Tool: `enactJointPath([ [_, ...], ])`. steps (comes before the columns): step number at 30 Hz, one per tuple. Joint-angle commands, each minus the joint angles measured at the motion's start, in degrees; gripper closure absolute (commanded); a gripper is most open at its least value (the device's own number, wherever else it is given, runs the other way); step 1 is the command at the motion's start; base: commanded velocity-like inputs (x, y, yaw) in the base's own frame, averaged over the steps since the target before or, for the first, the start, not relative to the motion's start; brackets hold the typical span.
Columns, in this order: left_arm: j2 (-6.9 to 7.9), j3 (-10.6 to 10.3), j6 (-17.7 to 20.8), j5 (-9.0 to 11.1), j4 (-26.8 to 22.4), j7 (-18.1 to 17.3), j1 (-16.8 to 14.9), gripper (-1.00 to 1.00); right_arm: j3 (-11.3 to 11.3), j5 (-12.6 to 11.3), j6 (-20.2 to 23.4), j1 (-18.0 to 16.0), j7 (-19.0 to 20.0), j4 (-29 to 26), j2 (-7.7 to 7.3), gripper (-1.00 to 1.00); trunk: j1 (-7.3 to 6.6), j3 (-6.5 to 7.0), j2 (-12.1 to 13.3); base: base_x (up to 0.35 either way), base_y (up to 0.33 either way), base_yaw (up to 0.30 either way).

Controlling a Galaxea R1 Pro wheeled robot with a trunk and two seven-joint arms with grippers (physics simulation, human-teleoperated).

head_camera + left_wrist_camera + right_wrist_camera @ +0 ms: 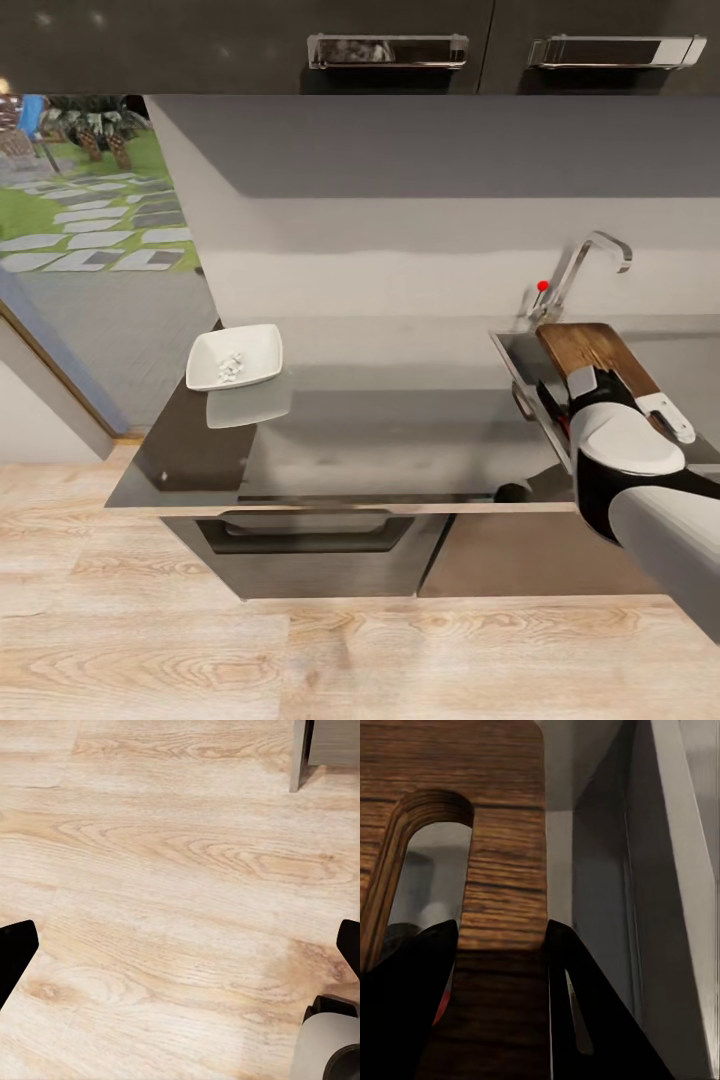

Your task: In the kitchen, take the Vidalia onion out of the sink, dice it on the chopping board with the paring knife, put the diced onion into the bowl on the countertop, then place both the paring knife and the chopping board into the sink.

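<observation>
We saw pale grey wall behind worktop, soft shadow band across upper part. Dark upper cabinets with chrome bar handles ran overhead. Light oak plank floor lay below; same planks in left wrist view. At left, glass opening showed green lawn, grey stepping stones. Dark drawer front sat under counter edge.

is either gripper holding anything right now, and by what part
The right gripper is shut on the chopping board at its handle-hole end, over the sink. The left gripper is open, holding nothing.
</observation>
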Motion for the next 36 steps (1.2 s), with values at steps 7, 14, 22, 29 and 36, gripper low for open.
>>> enactJointPath([
  [7, 0.01, 0.4, -0.3, -0.1, 0.2, -0.2, -0.1, -1.00, -0.3, 0.7, 0.2, 0.6, -0.3, 1.3, 0.00, 1.00, 0.01, -0.05, 0.0, 0.000, 0.000, 0.000],
  [14, 0.01, 0.4, -0.3, -0.1, 0.2, -0.2, -0.1, -1.00, -0.3, 0.9, 0.2, 1.4, -3.0, 5.1, -0.23, 1.00, 0.01, -0.05, 0.0, 0.000, 0.000, 0.000],
  [22, 0.01, 0.4, -0.4, -0.1, 0.2, -0.2, -0.1, -1.00, 0.0, 2.9, 0.3, 1.5, -5.9, 5.9, -0.36, 1.00, 0.01, -0.05, 0.0, 0.000, 0.000, 0.000],
  [29, 0.01, 0.4, -0.3, 0.0, 0.2, -0.2, -0.1, -1.00, 0.0, 4.4, 0.2, 1.5, -6.0, 5.9, -0.36, 1.00, 0.01, -0.05, 0.0, 0.024, -0.124, 0.000],
  [36, 0.01, 0.4, -0.4, 0.0, 0.2, -0.2, -0.1, -1.00, 0.0, 4.4, 0.2, 2.1, -5.9, 6.8, -0.35, 1.00, 0.01, -0.05, 0.0, 0.024, -0.039, 0.000],
])
